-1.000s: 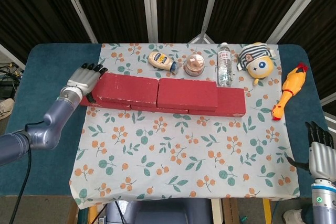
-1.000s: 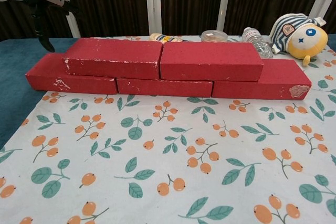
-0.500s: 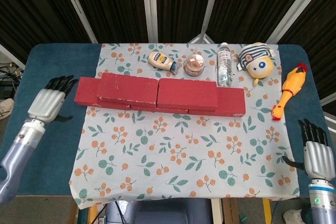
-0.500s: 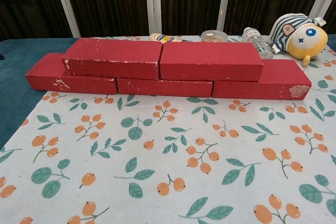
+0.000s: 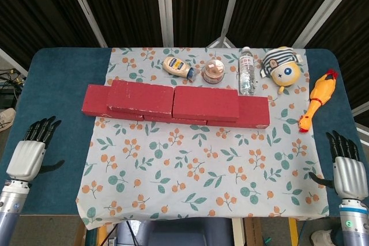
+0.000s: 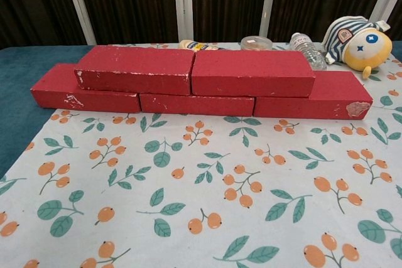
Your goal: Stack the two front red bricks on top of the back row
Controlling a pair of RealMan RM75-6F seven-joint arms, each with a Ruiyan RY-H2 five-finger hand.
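Two red bricks, a left one (image 5: 141,98) (image 6: 135,69) and a right one (image 5: 206,103) (image 6: 252,72), lie side by side on top of a lower row of red bricks (image 5: 255,112) (image 6: 85,93). My left hand (image 5: 31,151) hovers open over the blue table at the front left, far from the bricks. At the front right edge my right hand (image 5: 345,164) is open too, fingers spread. Neither hand shows in the chest view.
Behind the bricks stand a mayonnaise bottle (image 5: 177,66), a small jar (image 5: 214,72), a water bottle (image 5: 247,71) and a striped plush toy (image 5: 282,67). A rubber chicken (image 5: 317,101) lies at the right. The floral cloth (image 5: 196,171) covers the table's middle.
My left hand has let go of the left end of the bricks and drawn back toward the front left corner. The right hand has barely shifted. The bricks have not moved.
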